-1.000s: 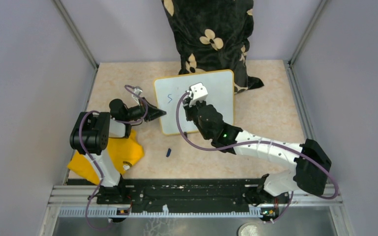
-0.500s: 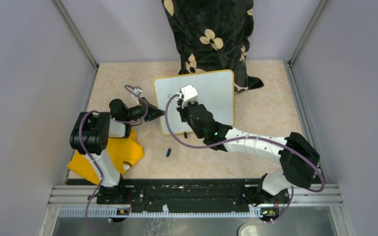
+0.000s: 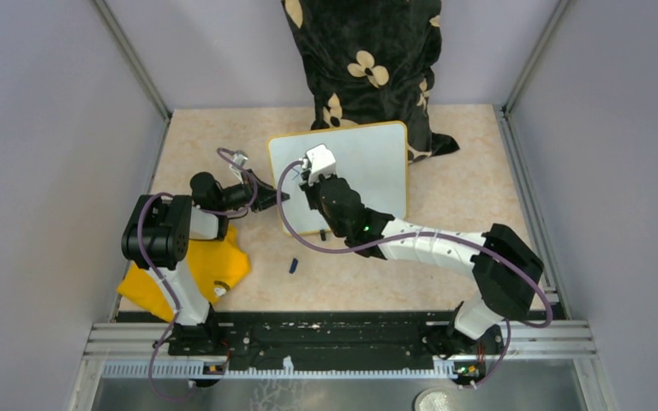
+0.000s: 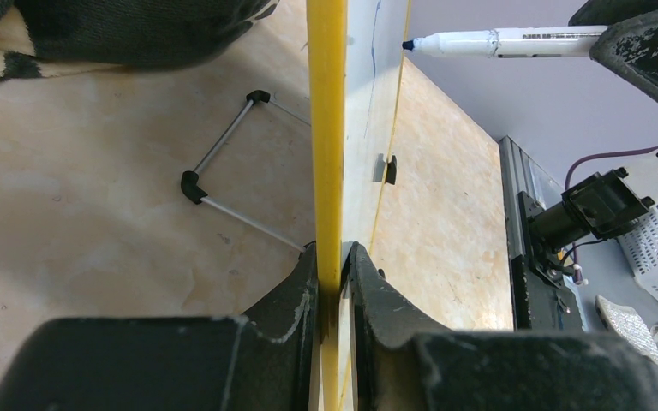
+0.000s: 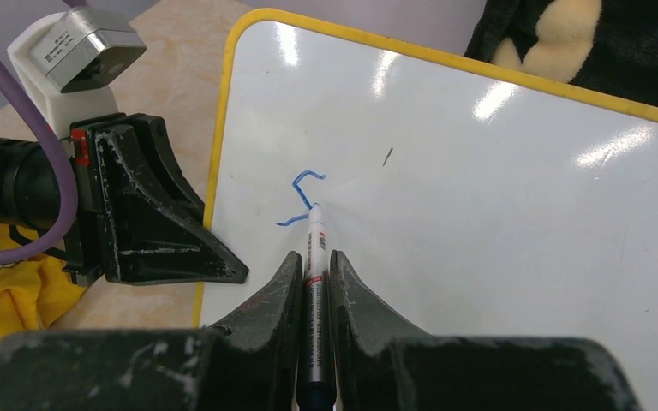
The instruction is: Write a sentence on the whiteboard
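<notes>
The writing step is in hand, and only just begun. The flat white rectangular whiteboard with a thin yellow rim (image 3: 368, 163) stands propped at a slant on the beige bench (image 3: 471, 180), past centre toward 12 o'clock. Of the sentence (image 5: 302, 201), a single blue hooked letter is seen near the board's 10 o'clock corner. The left fingers (image 4: 283, 300) are pinched narrow on the yellow rim at the board's 9 o'clock edge, so the board is steadied. The right fingers (image 5: 266, 300) are closed on a white-barrelled marker pen (image 5: 315, 244), whose blue tip is set at the letter's 3 o'clock side. Whether the tip is pressed on the surface or held just off it cannot be told.

The next move is judged to call for the tip to be carried toward 3 o'clock, with light even pressure, so that the following letters are formed on one line. The clamp on the rim should be kept firm meanwhile.

Compared with the frame a second earlier, the right wrist is found shifted toward 9 o'clock over the board, so the letter is now just beside it in the top view. The right elbow has swung the same way. The left arm, the crumpled yellow cloth (image 3: 214, 265) and the small dark blue cap (image 3: 293, 265) are unchanged.
</notes>
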{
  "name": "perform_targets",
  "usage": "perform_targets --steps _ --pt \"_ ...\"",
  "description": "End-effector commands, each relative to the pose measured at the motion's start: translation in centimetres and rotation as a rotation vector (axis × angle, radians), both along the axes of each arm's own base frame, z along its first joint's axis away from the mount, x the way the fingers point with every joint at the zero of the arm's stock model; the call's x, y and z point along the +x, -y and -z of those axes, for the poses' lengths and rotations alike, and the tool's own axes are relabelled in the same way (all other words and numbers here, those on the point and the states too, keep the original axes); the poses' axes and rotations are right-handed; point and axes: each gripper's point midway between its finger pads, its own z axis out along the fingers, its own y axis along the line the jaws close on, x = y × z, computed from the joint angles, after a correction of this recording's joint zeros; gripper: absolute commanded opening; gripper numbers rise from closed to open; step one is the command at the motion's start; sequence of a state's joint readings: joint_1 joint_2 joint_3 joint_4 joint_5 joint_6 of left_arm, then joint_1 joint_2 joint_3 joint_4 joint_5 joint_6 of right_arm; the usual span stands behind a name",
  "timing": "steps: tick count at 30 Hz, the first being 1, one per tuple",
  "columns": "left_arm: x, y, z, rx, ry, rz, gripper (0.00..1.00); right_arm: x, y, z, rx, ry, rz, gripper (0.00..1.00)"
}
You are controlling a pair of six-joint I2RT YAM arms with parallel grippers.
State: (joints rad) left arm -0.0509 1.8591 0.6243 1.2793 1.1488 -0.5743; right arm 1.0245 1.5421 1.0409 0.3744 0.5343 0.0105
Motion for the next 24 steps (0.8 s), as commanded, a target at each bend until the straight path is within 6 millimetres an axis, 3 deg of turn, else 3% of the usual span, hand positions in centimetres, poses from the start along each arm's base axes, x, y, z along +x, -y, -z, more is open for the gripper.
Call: perform_targets --steps 1,24 --pt "0.3 0.3 0.3 0.016 0.045 -0.004 0.0 1.3 -0.2 -3.5 0.095 0.054 0.044 0.0" --pt "0.3 0.3 0.3 0.016 0.045 -0.004 0.0 2.2 0.3 -1.3 0.082 0.008 0.07 0.0"
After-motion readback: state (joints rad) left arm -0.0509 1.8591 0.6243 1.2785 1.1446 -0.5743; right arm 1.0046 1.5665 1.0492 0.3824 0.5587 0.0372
